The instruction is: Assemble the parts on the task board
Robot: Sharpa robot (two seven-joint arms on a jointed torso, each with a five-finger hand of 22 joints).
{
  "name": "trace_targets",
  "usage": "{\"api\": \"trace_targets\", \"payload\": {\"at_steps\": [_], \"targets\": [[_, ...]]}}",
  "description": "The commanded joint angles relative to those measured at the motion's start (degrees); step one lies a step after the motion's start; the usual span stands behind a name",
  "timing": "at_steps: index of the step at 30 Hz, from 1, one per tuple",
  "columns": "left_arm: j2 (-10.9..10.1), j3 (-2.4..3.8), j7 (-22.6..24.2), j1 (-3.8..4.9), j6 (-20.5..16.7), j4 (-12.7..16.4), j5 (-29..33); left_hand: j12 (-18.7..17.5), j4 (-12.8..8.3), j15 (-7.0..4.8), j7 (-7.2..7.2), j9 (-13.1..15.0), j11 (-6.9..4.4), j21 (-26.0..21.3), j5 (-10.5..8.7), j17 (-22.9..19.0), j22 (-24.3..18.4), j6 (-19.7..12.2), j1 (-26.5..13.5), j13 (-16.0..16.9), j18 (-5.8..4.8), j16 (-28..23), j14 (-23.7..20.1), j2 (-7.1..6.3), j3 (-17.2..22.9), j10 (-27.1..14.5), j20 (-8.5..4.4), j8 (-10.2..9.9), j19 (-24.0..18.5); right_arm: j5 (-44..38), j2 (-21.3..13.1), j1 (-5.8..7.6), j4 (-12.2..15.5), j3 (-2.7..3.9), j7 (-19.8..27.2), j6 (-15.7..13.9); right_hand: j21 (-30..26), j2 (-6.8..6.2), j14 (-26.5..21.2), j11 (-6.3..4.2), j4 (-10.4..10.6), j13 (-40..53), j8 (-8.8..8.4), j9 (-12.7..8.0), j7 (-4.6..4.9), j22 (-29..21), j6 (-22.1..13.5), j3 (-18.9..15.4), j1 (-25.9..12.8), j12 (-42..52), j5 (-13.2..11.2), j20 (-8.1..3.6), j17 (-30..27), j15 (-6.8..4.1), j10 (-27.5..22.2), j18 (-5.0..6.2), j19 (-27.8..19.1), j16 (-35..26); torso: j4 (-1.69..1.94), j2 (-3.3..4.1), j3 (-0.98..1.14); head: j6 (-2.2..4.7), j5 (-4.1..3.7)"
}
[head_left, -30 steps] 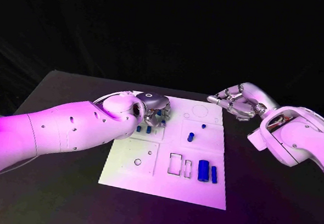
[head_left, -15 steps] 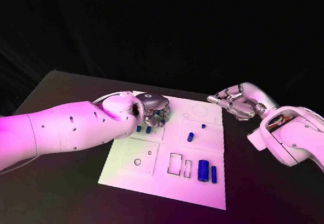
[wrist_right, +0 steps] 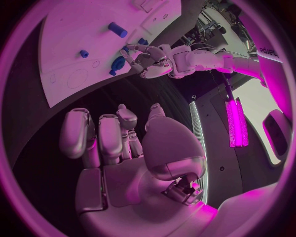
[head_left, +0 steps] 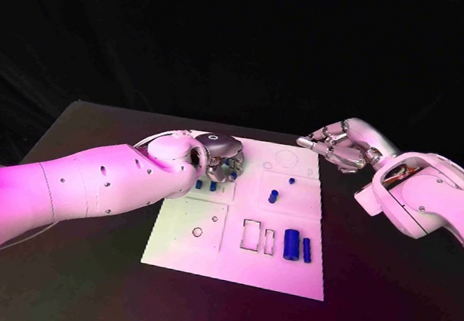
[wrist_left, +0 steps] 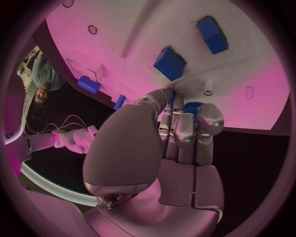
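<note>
While left hand [head_left: 224,153] pinches part [wrist_left: 192,107], task board [head_left: 182,245] holds parts.

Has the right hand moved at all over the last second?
No. The right hand hovers off the task board's far right corner, as before.

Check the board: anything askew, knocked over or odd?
Nothing stands out. The task board lies flat on the table. Two long blue parts lie side by side near its right edge, a small blue part at mid-board. The left robot hand works over the far-left parts; the right robot hand is off the board.
</note>
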Motion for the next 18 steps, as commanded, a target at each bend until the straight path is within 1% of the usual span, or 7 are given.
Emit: {"api": "trace_targets", "payload": {"at_steps": [1,5,8,14,16,18], "targets": [[0.1,-0.03,1.2,-0.09,0.2,0.0,0.8,-0.8,-0.5,0.14,0.02,-0.1,-0.06,0.5,-0.23,-0.1,0.4,0.5,-0.4,0.1,-1.19,0.4,0.5,-0.28,0.9,0.6,-0.1,-0.5,0.4,0.0,0.0,-0.03,0.0,0.01,0.6,-0.2,-0.2,0.25,0.6,-0.04,-0.1,0.0,0.34,0.0,-0.25,2.8,0.1,-0.2,0.4,-0.1,0.4,0.02,-0.1,-0.47,-0.2,0.8,-0.4,-0.3,-0.04,0.01,0.0,0.15,-0.07],[-0.2,0.08,1.3,-0.09,-0.4,0.3,1.4,-1.4,-0.9,0.18,0.13,-0.2,0.01,0.6,-0.26,-0.2,0.6,0.6,-0.9,0.1,-1.19,0.5,0.5,-0.48,1.4,0.9,-0.09,-0.8,0.3,0.0,0.0,-0.03,0.0,0.01,0.6,-0.3,-0.3,0.28,0.6,-0.05,-0.1,0.1,0.39,0.1,-0.27,2.7,0.1,-0.3,0.5,0.0,0.4,0.01,-0.1,-0.47,-0.1,0.8,-0.4,-0.4,-0.02,0.0,-0.01,0.19,-0.11],[-0.7,0.39,1.3,-0.08,-0.9,0.9,2.0,-1.6,-1.0,0.21,0.19,-0.2,0.05,0.7,-0.27,-0.1,0.7,0.6,-1.1,0.1,-1.19,0.6,0.5,-0.6,1.5,0.9,-0.08,-0.9,0.3,0.0,0.0,-0.03,0.0,0.01,0.6,-0.3,-0.3,0.28,0.6,-0.05,-0.1,0.1,0.39,0.1,-0.27,2.7,0.1,-0.3,0.5,0.0,0.4,0.01,-0.1,-0.47,-0.1,0.8,-0.4,-0.4,0.03,-0.02,0.0,0.23,-0.17],[-2.3,1.55,1.0,-0.03,-1.5,2.7,3.1,-1.8,-1.2,0.24,0.23,-0.2,0.08,0.9,-0.3,0.0,0.9,0.7,-1.4,0.1,-1.24,0.8,0.6,-0.75,1.6,1.0,-0.06,-1.0,0.4,0.0,0.0,-0.03,-0.2,0.01,0.6,-0.4,-0.3,0.28,0.6,-0.05,-0.1,0.1,0.39,0.1,-0.27,2.7,0.1,-0.3,0.5,0.0,0.4,0.01,-0.1,-0.47,-0.1,0.8,-0.4,-0.4,0.09,-0.07,0.0,0.39,-0.16],[-3.1,1.91,0.8,0.04,-1.6,3.5,3.5,-1.9,-1.2,0.25,0.24,-0.3,0.08,1.0,-0.31,0.1,1.0,0.7,-1.6,0.1,-1.25,0.8,0.7,-0.81,1.6,1.1,-0.05,-1.0,0.4,0.0,0.0,-0.03,-0.2,0.01,0.6,-0.4,-0.3,0.28,0.6,-0.05,-0.1,0.1,0.39,0.1,-0.27,2.7,0.1,-0.3,0.5,0.0,0.4,0.01,-0.1,-0.47,-0.1,0.8,-0.4,-0.4,0.08,-0.07,-0.03,0.41,-0.17],[-4.0,2.2,0.6,0.15,-1.6,4.4,4.0,-2.0,-1.3,0.26,0.25,-0.3,0.09,1.1,-0.32,0.1,1.2,0.7,-1.7,0.1,-1.29,0.9,0.7,-0.86,1.6,1.2,-0.04,-1.0,0.5,0.0,-0.1,-0.03,-0.2,0.01,0.6,-0.5,-0.3,0.28,0.6,-0.05,-0.1,0.1,0.39,0.1,-0.27,2.7,0.1,-0.3,0.5,0.0,0.4,0.01,-0.1,-0.47,-0.1,0.8,-0.4,-0.4,0.03,-0.02,0.0,0.4,-0.1]]}}
